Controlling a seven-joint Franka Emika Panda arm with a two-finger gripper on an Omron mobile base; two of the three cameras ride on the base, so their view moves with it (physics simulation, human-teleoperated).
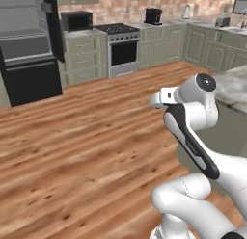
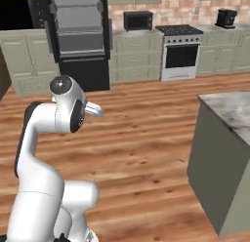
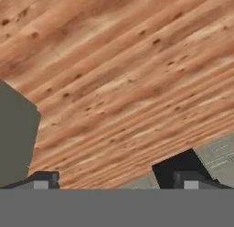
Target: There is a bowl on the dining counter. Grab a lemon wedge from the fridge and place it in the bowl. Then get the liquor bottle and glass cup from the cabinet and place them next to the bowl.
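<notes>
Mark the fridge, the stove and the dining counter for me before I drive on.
fridge (image 2: 80, 46), right base view, on its grey upper door front.
stove (image 1: 123, 52), left base view, on the dark oven door glass.
dining counter (image 2: 234, 114), right base view, on its bare marble top.

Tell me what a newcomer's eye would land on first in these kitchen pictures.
The white arm with dark joints folds up over a wide wooden plank floor, its open gripper held empty above the boards. Against the far wall stand the tall dark fridge and the steel stove with black oven door. A grey marble-topped counter juts in at the right.
</notes>
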